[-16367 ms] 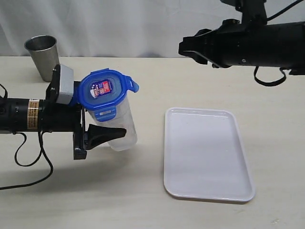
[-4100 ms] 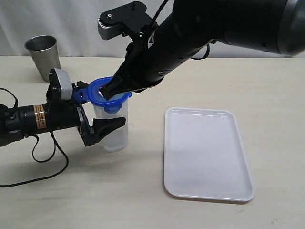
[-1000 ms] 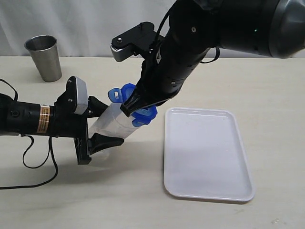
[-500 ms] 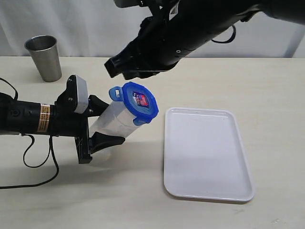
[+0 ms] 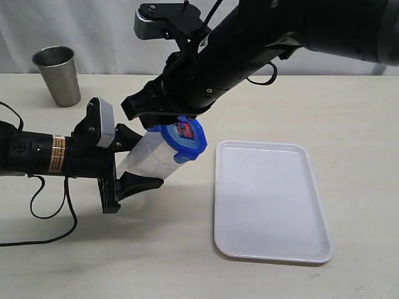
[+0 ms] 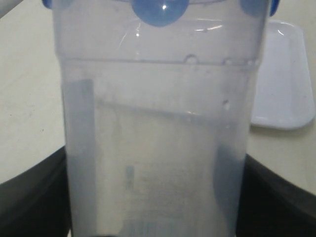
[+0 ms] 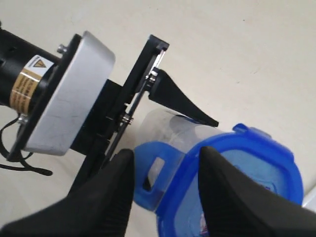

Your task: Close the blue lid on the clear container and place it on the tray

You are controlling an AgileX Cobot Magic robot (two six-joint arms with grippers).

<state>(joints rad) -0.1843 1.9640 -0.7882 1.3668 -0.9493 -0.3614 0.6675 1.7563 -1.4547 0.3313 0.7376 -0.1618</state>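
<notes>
Over the beige counter point(image 5: 349, 124), the left hand point(image 5: 142, 159) clamps the clear container point(image 5: 153, 156) tilted, long axis rising from base to blue lid point(image 5: 187, 140), which faces the tray point(image 5: 268, 199) nearby. The right hand point(image 7: 168, 155) hovers spread over the lid.

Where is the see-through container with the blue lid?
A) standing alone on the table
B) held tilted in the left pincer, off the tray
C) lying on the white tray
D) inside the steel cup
B: the left pincer grips the container at a slant, blue lid on, clear of the white tray.
</notes>
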